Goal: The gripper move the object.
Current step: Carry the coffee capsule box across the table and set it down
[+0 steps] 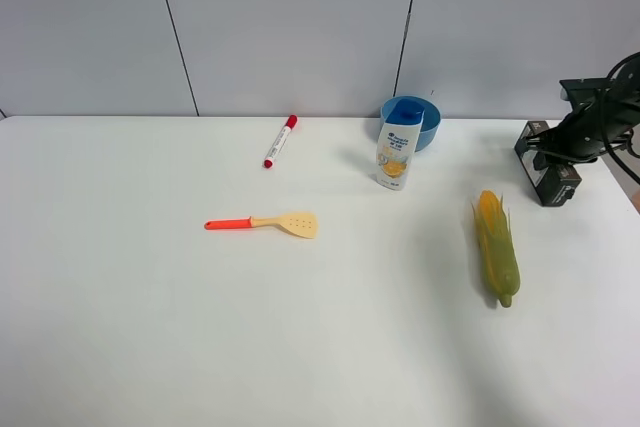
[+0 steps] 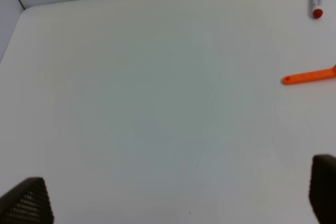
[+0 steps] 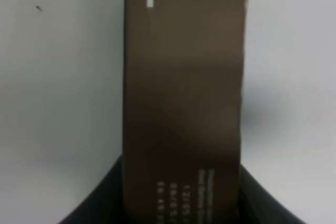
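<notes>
The dark brown carton point(image 1: 546, 179) lies at the far right of the table, beyond the corn cob. My right gripper point(image 1: 545, 150), the black end of the arm reaching in from the right edge, sits over it. In the right wrist view the carton point(image 3: 184, 77) fills the middle, with white print and "05" on it, and the black fingers point(image 3: 100, 205) press against both of its sides. My left gripper point(image 2: 173, 203) is open and empty above bare table; only its two fingertips show, and it is out of the exterior view.
A corn cob point(image 1: 496, 246) lies left of the carton. A white shampoo bottle point(image 1: 397, 145) stands before a blue bowl point(image 1: 428, 125). A red marker point(image 1: 280, 140) and an orange-handled spatula point(image 1: 264, 222) lie mid-table. The table's right edge is near the carton.
</notes>
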You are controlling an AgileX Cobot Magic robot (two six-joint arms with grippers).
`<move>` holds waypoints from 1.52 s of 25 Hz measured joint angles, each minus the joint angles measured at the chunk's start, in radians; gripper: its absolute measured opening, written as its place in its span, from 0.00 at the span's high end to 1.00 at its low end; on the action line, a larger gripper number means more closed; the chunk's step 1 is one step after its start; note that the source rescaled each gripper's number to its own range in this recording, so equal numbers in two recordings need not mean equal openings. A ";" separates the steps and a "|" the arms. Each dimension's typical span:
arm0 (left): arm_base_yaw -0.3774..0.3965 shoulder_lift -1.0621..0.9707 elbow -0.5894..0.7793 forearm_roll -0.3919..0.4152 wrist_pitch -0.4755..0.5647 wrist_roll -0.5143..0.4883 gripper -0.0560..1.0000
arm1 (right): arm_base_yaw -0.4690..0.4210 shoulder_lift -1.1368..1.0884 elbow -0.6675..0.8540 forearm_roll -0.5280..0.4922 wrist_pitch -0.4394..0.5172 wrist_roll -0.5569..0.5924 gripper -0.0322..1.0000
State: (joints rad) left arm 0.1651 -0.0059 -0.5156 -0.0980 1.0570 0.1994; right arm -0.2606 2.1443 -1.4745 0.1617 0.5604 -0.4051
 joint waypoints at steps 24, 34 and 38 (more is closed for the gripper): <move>0.000 0.000 0.000 0.000 0.000 0.001 0.00 | 0.409 -0.490 -0.001 0.084 0.619 -0.226 0.94; 0.000 0.000 0.000 0.000 0.000 0.000 0.00 | 0.716 -0.491 -0.001 0.029 0.635 -0.349 0.94; 0.000 0.000 0.000 0.000 0.000 0.000 0.00 | 0.762 -0.491 -0.001 0.015 0.635 -0.505 0.94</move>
State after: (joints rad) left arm 0.1651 -0.0059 -0.5156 -0.0980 1.0570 0.1994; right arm 0.5014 1.6535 -1.4757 0.1769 1.1958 -0.9102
